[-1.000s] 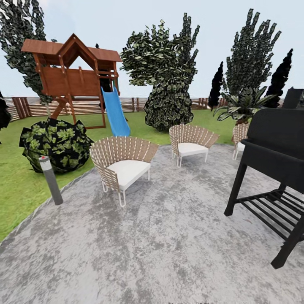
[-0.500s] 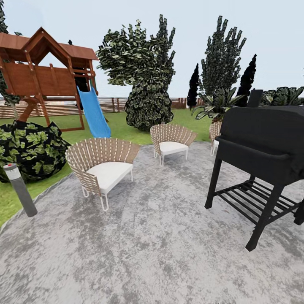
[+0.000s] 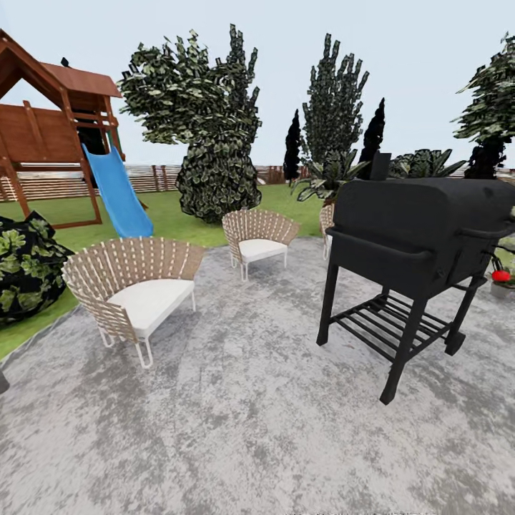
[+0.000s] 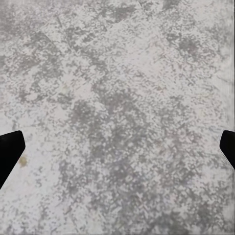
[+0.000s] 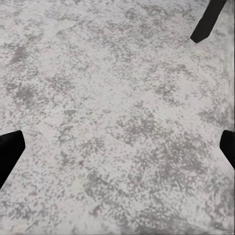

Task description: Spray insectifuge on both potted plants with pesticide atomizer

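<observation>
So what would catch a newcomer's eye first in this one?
The black barbecue grill standing on the grey paved circle at right, near the camera. Two slatted wicker chairs with white cushions, one near left and one farther back. Beyond on the lawn, a wooden playhouse with a blue slide.

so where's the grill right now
In the head view the black grill stands on the grey paving at the right, with the nearer wicker chair across the paving to its left and a second chair behind, toward the lawn.

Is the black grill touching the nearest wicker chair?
Apart. The head view shows bare grey paving between the grill and that chair.
</observation>
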You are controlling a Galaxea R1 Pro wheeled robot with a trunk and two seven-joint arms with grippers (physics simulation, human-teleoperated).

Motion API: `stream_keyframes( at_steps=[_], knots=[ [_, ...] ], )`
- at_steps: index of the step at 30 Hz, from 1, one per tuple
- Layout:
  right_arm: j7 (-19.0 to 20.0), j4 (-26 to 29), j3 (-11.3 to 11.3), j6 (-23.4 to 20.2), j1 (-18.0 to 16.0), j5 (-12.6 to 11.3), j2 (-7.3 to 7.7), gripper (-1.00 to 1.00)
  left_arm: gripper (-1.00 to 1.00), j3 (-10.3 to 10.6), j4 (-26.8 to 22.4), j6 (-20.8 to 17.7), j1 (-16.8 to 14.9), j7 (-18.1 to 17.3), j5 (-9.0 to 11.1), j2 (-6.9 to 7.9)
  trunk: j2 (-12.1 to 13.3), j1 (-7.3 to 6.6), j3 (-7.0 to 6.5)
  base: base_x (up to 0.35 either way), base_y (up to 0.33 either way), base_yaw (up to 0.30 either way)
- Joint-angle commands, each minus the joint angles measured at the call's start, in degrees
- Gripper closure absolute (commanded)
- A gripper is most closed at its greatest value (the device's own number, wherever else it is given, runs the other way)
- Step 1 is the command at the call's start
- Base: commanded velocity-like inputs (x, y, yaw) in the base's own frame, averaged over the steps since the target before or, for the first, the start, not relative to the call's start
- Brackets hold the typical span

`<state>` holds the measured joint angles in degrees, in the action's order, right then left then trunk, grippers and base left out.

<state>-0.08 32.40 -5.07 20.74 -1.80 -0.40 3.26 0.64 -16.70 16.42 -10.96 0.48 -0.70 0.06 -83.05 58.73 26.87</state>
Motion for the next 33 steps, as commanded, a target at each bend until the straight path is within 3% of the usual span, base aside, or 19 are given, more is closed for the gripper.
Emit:
stream_keyframes(
  at_steps=[1, 33],
  knots=[
    [-0.01, -0.05, -0.03, 0.18, -0.04, -0.04, -0.01, -1.00, -1.00, 0.06, 0.02, 0.19, -0.03, 0.05, -0.08, -0.01, -0.03, 0.00, 0.06, 0.000, 0.000, -0.300],
    [0.17, -0.05, -0.03, 0.19, -0.04, -0.04, -0.01, -1.00, -1.00, 0.15, 0.00, 0.16, -0.03, 0.05, -0.09, -0.06, -0.03, 0.00, 0.06, 0.000, 0.000, -0.300]
  ],
)
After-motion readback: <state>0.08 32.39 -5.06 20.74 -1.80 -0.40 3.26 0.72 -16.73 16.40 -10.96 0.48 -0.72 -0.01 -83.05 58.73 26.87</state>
